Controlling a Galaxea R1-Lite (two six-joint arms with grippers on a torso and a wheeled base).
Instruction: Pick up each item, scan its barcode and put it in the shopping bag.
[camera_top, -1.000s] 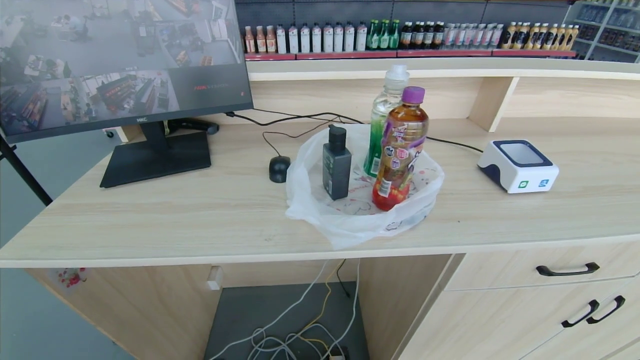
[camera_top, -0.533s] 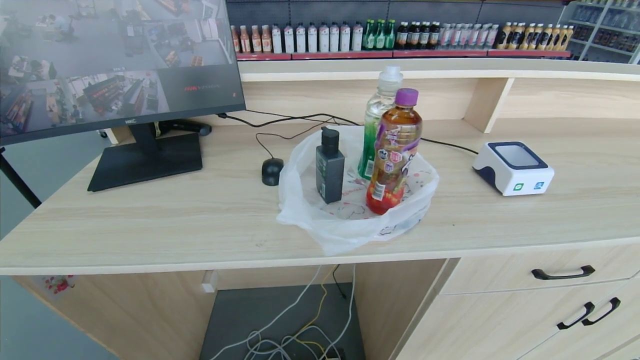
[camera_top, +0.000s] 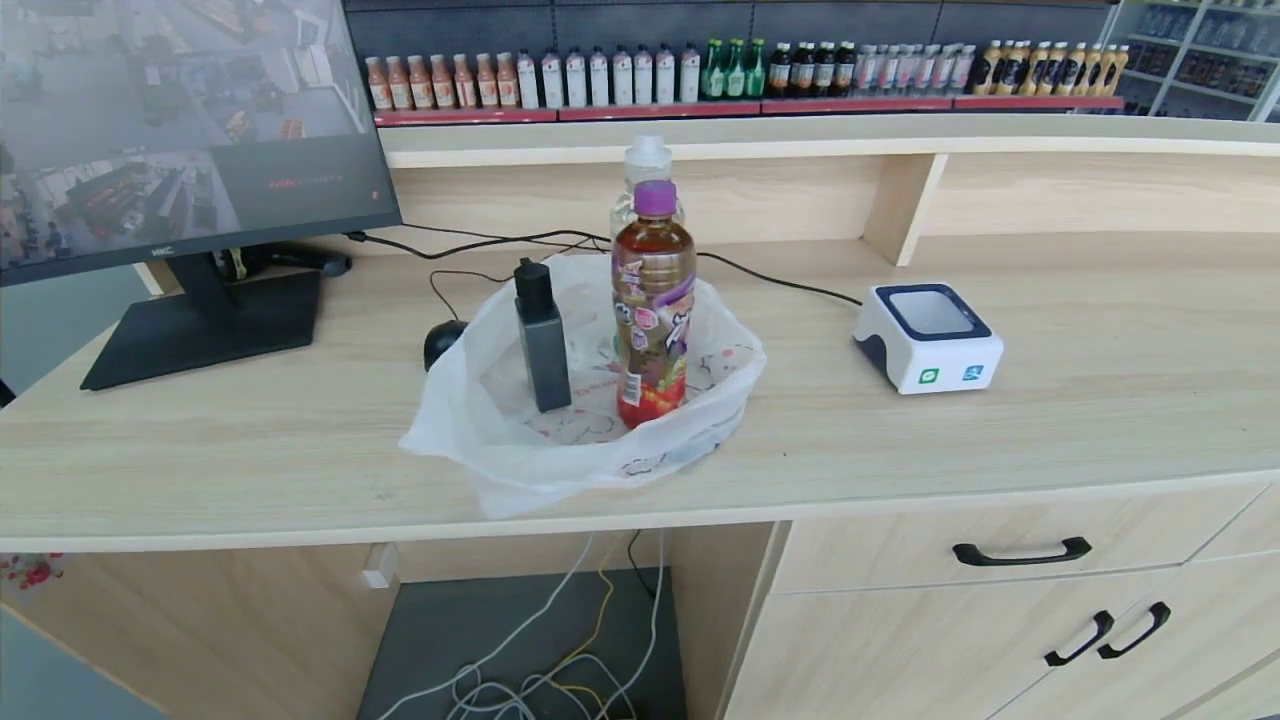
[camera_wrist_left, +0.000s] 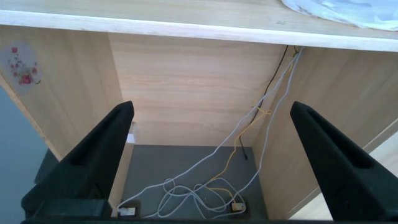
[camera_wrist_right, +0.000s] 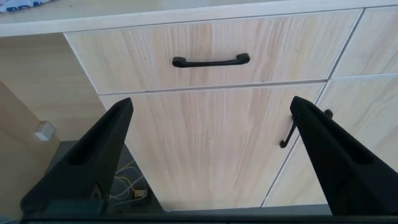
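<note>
A white plastic shopping bag (camera_top: 500, 460) lies open on the wooden counter (camera_top: 900, 440). Three items stand inside it: a dark grey pump bottle (camera_top: 541, 345), a tea bottle with a purple cap (camera_top: 652, 300), and behind that a clear bottle with a white cap (camera_top: 645, 160). The white barcode scanner (camera_top: 928, 338) sits to the right of the bag. My left gripper (camera_wrist_left: 211, 109) hangs open higher than the counter edge, facing the knee space with cables. My right gripper (camera_wrist_right: 211, 102) is open too, above counter height, facing the drawer fronts. Neither holds anything.
A monitor (camera_top: 170, 130) on a black stand occupies the counter's left, with a black mouse (camera_top: 443, 343) and cables beside the bag. Drawers with black handles (camera_top: 1020, 553) are under the right side. Loose cables (camera_wrist_left: 205, 186) lie on the floor. A raised shelf (camera_top: 800, 140) backs the counter.
The whole head view has shifted, so the camera has moved; bag, bottles and scanner keep their places relative to each other.
</note>
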